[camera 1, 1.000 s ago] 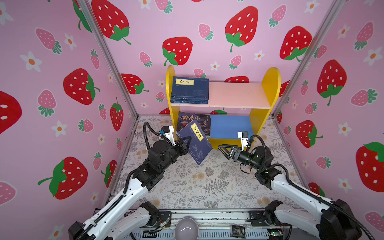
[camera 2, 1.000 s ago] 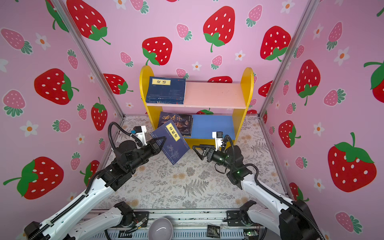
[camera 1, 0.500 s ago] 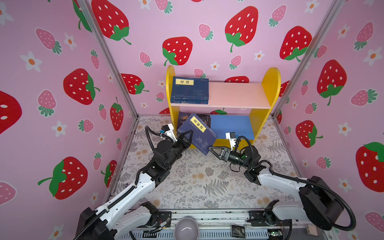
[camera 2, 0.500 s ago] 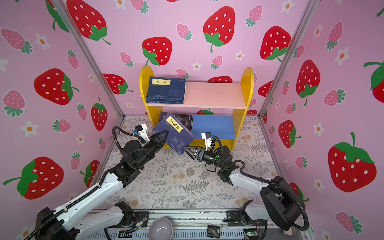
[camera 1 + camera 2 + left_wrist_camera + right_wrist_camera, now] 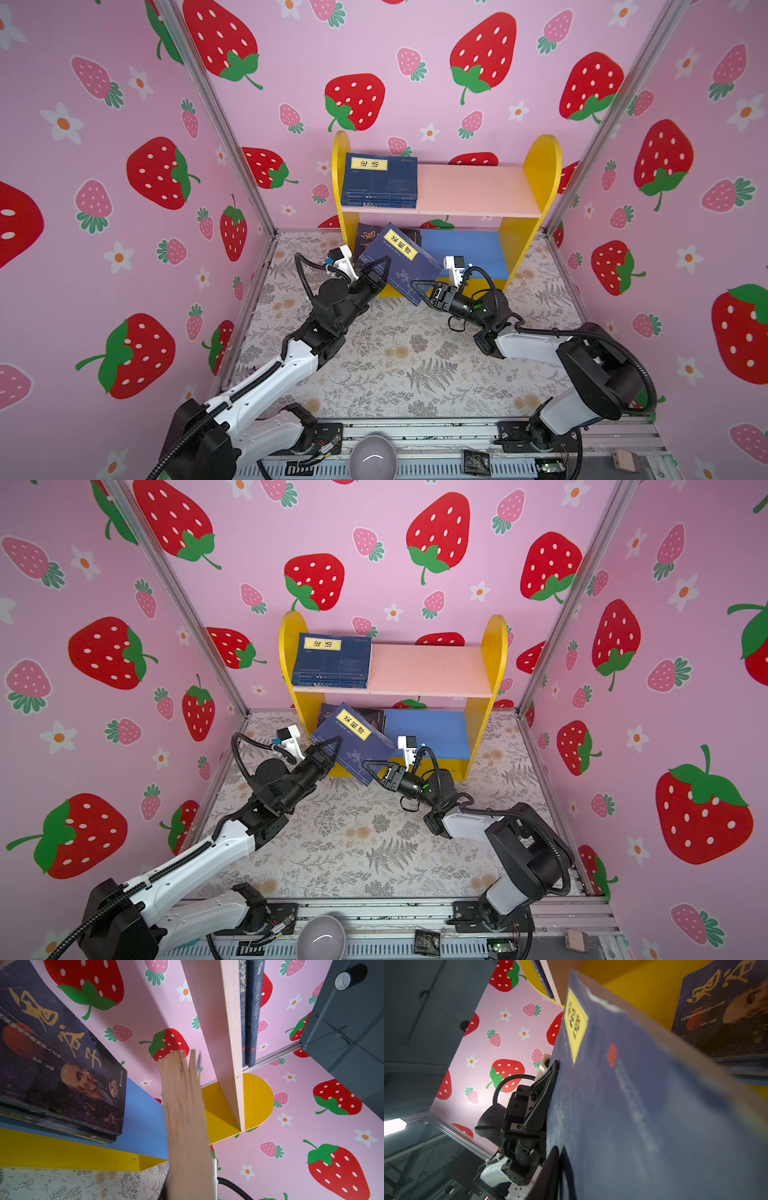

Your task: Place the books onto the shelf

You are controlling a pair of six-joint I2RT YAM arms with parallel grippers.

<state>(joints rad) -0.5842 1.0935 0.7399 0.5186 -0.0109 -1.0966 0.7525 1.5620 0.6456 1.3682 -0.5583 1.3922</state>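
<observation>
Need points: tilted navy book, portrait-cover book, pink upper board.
tilted navy book (image 5: 402,268): in a top view, middle of its front cover.
portrait-cover book (image 5: 62,1059): left wrist view, middle of its front cover.
pink upper board (image 5: 428,667): in a top view, bare top surface.

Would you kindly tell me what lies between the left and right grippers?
The tilted navy book spans that stretch: the left gripper grips one edge, the right gripper its lower corner. Both top views show it.

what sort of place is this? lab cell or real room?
Likely a staged robot test booth, not a real room: strawberry-print walls on aluminium posts, left arm and right arm mounted on a rail, small shelf.
</observation>
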